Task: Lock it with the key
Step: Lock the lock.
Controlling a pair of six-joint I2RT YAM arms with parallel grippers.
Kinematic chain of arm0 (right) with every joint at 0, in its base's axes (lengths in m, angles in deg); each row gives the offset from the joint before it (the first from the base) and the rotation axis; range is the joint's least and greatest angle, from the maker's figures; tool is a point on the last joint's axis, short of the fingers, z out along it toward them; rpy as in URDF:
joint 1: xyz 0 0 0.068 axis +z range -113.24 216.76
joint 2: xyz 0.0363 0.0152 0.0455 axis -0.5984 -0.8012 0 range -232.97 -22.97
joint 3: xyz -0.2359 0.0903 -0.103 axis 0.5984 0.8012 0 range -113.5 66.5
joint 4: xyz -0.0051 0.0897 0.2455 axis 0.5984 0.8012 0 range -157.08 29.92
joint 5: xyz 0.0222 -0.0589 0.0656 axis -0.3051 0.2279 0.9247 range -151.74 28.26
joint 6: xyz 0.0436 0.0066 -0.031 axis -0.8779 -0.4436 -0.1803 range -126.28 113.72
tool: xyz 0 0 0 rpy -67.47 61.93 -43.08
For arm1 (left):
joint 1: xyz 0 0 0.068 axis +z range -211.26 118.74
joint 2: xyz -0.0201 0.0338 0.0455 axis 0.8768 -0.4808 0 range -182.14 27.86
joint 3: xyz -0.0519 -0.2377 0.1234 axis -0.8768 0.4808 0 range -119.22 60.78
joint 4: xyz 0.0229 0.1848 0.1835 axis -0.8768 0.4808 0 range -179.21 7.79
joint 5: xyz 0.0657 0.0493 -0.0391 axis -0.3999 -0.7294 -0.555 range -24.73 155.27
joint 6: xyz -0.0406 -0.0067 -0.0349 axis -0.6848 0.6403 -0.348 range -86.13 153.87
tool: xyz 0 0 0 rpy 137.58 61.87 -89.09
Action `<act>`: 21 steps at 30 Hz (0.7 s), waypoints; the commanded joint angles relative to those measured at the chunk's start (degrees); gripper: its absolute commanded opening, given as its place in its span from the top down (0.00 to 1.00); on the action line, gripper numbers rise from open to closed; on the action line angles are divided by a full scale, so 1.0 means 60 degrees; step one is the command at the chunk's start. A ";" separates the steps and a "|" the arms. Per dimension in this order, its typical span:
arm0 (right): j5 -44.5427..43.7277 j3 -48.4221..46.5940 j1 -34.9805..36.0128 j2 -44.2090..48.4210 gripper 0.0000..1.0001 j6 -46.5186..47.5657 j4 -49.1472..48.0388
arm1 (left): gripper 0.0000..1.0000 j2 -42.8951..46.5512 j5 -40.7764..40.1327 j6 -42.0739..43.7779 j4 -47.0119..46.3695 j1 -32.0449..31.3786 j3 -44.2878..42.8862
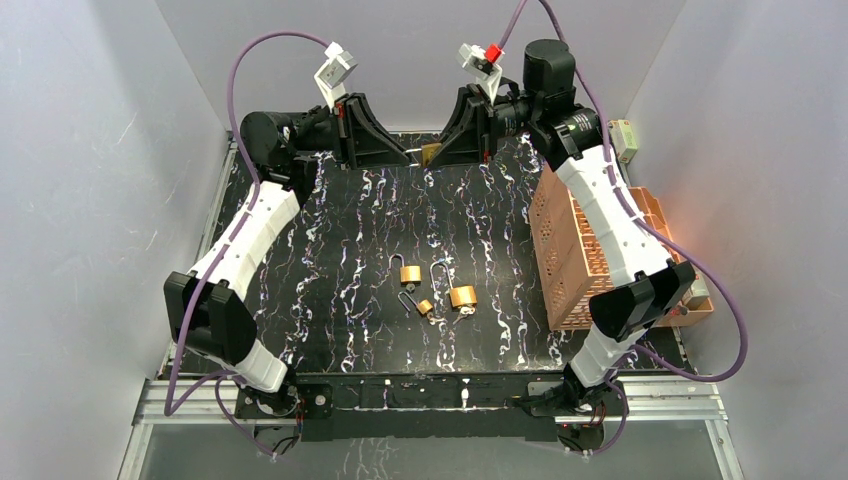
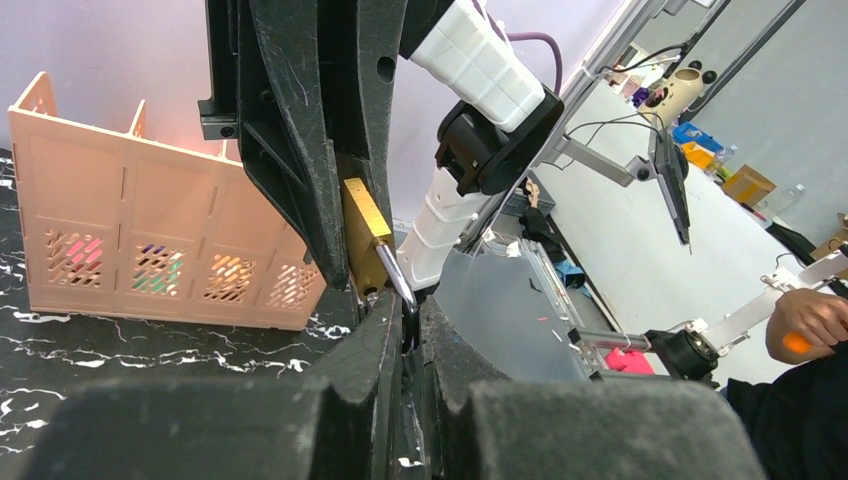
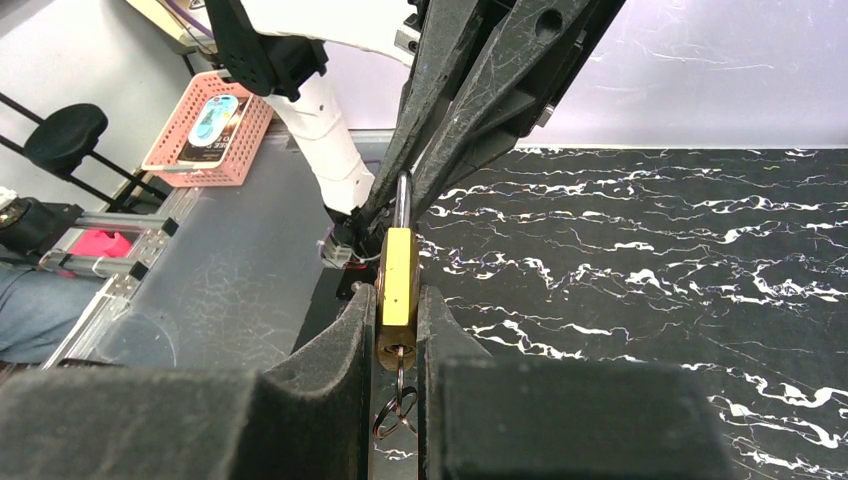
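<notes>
**padlock held between both arms above a black marble table**

the table [image 1: 330, 230] is black with white marble veining. pale grey walls [image 1: 90, 200] enclose it on the left, the far side and the right. a metal rail [image 1: 450, 400] runs along the near edge, where the arm bases are bolted.

a peach slotted crate [image 1: 560, 270] stands on the right side of the table, partly under the right arm. left of the crate, out on the open marble, lie three loose padlocks [image 1: 462, 296], close together, with their shackles up or open.

both arms reach to the far edge, past the crate's far left corner. there the brass padlock [image 3: 398, 280] hangs in the air between them. the right fingers [image 3: 345, 340] are clamped on the sides of its brass body. the left fingers [image 2: 375, 340] are pressed together on the steel shackle [image 2: 397, 275]. a key ring [image 3: 393, 412] dangles from the underside of the padlock. the key itself is mostly hidden between the fingers.

the wrist views look out beyond the table, on the near side. they show a pink basket [image 3: 205, 140] with a flat object in it, a black stool [image 3: 65, 135] and a clear sheet on a frame. at the edge of the left wrist view is a person's hand [image 2: 808, 318].
</notes>
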 commanded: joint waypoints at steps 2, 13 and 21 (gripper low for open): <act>0.0199 -0.0497 -0.0549 0.0059 1.00 0.0380 0.0360 | 1.00 0.0394 0.0892 -0.0315 -0.0440 0.0220 -0.0423; 0.0103 0.0355 -0.0356 0.0170 1.00 -0.2098 -0.3235 | 1.00 0.0297 0.0333 0.0086 -0.0446 -0.0461 0.0181; -0.0835 0.0229 0.0355 -0.0078 1.00 -0.2071 -0.3630 | 1.00 -0.0006 -0.0421 0.0241 -0.0455 -0.0691 0.0022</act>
